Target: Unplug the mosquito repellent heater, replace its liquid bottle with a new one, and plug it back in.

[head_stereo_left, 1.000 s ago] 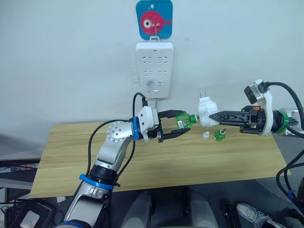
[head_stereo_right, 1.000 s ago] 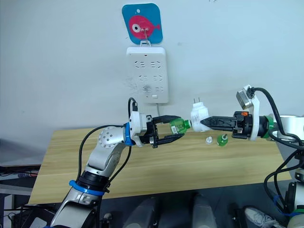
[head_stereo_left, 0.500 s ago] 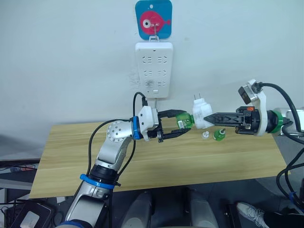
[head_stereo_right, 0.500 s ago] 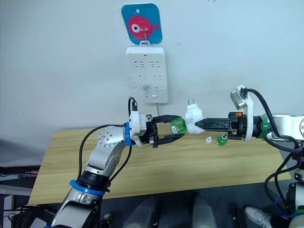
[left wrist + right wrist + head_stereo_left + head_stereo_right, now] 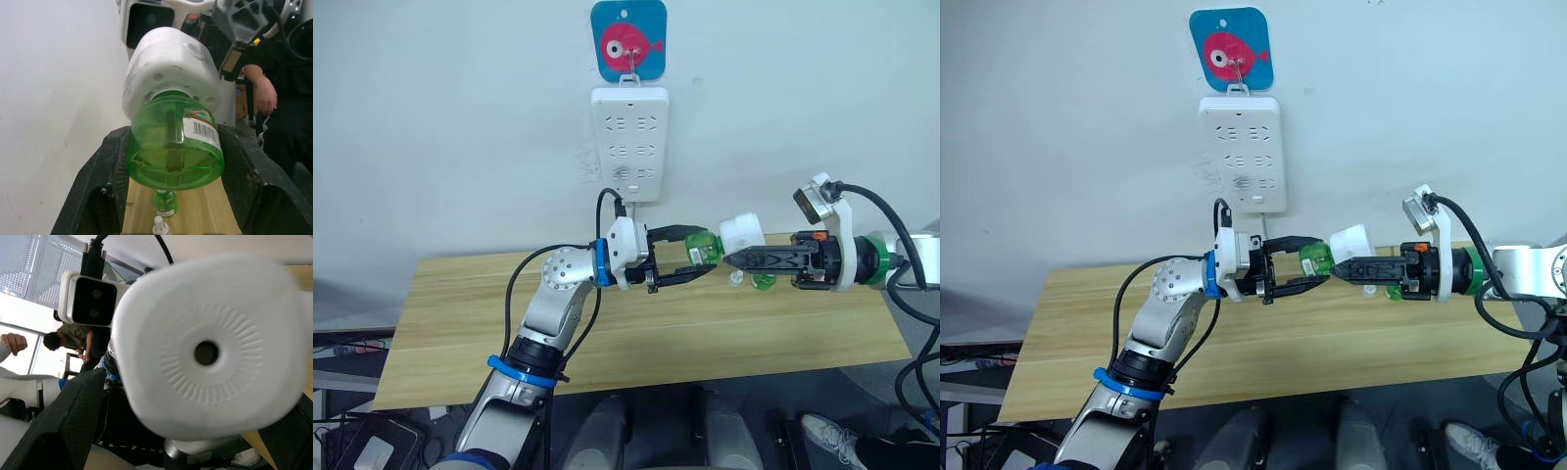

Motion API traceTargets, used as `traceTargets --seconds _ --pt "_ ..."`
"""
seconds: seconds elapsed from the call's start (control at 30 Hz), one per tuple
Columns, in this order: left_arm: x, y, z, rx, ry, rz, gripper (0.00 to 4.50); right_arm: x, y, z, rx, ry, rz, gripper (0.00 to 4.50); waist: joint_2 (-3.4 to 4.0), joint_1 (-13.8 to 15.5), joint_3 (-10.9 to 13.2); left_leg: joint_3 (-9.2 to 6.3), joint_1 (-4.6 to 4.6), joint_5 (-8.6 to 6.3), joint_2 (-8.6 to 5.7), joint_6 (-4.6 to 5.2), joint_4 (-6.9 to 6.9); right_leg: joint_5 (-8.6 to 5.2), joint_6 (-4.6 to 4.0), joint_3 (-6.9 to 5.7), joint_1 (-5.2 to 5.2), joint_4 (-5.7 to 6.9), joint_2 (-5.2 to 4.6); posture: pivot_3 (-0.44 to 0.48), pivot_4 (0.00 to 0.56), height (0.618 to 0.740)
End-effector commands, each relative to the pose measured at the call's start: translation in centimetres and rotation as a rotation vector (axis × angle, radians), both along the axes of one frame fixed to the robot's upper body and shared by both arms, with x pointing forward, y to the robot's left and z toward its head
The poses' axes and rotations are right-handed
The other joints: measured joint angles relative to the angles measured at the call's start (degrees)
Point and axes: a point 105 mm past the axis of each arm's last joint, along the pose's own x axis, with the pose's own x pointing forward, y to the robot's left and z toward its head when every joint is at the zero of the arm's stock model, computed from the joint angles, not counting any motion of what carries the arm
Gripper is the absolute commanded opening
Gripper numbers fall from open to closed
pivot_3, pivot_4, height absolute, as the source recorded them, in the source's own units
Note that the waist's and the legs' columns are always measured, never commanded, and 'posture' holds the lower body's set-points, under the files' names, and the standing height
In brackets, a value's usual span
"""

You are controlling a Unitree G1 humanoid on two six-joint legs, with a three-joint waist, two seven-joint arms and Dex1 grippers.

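Barcode on bottle (image 5: 173, 147) label, text illegible. Left gripper (image 5: 690, 257) clamped around bottle; right gripper (image 5: 736, 258) open near heater (image 5: 741, 235), prongs hidden.

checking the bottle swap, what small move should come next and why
Probably twist the bottle in the left hand to seat it in the heater. The right hand has let go of the heater, the bottle's neck is already in its base, and the prongs face away from the strip, so it is not ready to plug in.
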Motion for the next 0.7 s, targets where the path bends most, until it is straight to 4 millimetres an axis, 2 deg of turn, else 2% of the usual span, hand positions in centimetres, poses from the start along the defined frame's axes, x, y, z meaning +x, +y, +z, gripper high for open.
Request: traceTargets --seconds 0.03,0.13,0.2,0.27,0.37,0.53,0.63,0.7 --pt "0.1 0.0 1.4 -0.041 -0.049 0.004 2.27 -2.1 0.6 0.0 -0.013 -0.005 0.104 4.48 0.0 0.01 0.0 -0.01 -0.01 0.0 -0.01 0.0 0.0 0.0 0.0 -0.01 0.0 -0.01 0.0 0.068 0.241 0.74" --pt "0.3 0.1 1.7 -0.05 -0.052 0.016 2.27 -3.7 0.4 -0.9 -0.054 0.013 0.15 4.48 0.0 0.15 0.0 -0.03 -0.03 0.0 -0.02 0.0 0.0 0.0 0.0 -0.03 0.01 -0.05 -0.01 0.071 0.241 0.74" --pt "0.4 0.2 1.7 -0.049 -0.053 0.019 2.27 -4.0 -0.1 -1.6 -0.097 0.003 0.136 4.48 0.0 0.16 0.0 -0.06 -0.03 0.0 -0.02 0.0 0.0 0.0 0.01 -0.07 0.03 -0.08 -0.01 0.075 0.242 0.74" --pt "0.4 0.3 1.7 -0.046 -0.054 0.02 2.27 -3.8 -1.2 -2.5 -0.145 -0.001 0.09 4.48 0.0 0.23 0.0 -0.08 -0.03 0.0 -0.02 0.0 0.01 0.01 0.02 -0.1 0.06 -0.08 -0.01 0.075 0.241 0.74" --pt "0.1 0.5 1.5 -0.036 -0.053 0.013 2.27 -1.8 -3.7 -3.2 -0.194 -0.03 -0.05 3.98 0.0 0.2 0.0 -0.05 -0.02 0.0 -0.03 0.0 0.05 0.04 0.05 -0.08 0.07 -0.06 0.0 0.072 0.241 0.74" --pt "-0.6 0.7 0.9 -0.005 -0.049 -0.025 2.27 2.5 -6.7 -3.0 -0.244 -0.155 -0.211 2.2 0.01 -0.19 0.0 0.07 0.03 0.0 -0.01 0.01 0.07 0.06 0.08 0.01 0.06 -0.05 0.06 0.067 0.238 0.74" --pt "-1.0 0.8 0.7 0.01 -0.032 -0.051 2.27 4.9 -6.9 -2.5 -0.229 -0.207 -0.254 1.07 0.01 -0.8 -0.01 0.12 0.04 0.0 0.01 0.01 0.07 0.06 0.08 0.06 0.04 -0.04 0.08 0.063 0.236 0.74" --pt "-1.3 0.9 0.7 0.017 -0.025 -0.068 2.27 5.9 -6.2 -2.3 -0.199 -0.219 -0.245 0.27 0.0 -1.12 0.0 0.09 0.03 0.0 0.01 0.01 0.06 0.07 0.08 0.06 0.03 -0.04 0.07 0.063 0.237 0.74"
